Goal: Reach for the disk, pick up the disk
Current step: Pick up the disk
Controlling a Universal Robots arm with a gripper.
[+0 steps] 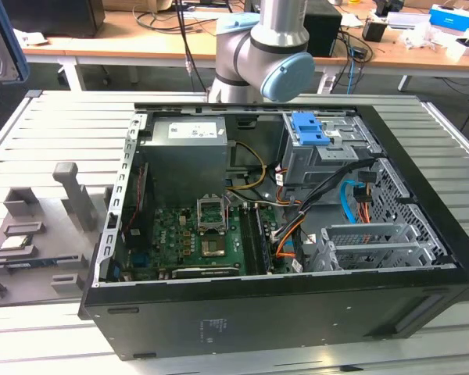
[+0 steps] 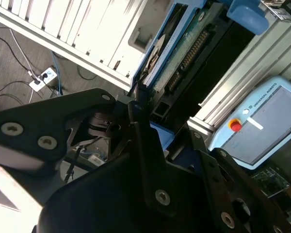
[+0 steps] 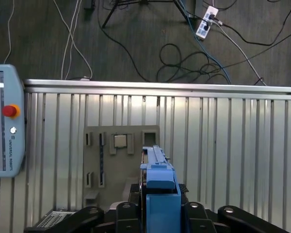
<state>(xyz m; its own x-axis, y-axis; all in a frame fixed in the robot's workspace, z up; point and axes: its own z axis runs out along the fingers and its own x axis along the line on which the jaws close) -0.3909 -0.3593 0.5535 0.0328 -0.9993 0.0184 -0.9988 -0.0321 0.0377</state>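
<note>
First wrist view: the pincer (image 3: 161,217) is clamped narrow on the disk (image 3: 159,182), whose blue side frame stands up between the black jaws. Well below the pincer lie the slatted tabletop (image 3: 233,155), a grey fixture plate (image 3: 116,179) and a teach pendant (image 3: 2,126). The second wrist view shows the disk's green circuit-board face.

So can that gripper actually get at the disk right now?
Looks like yes: in the second wrist view the disk already seems clamped in the gripper, out over the ribbed table, with nothing between them.
</note>
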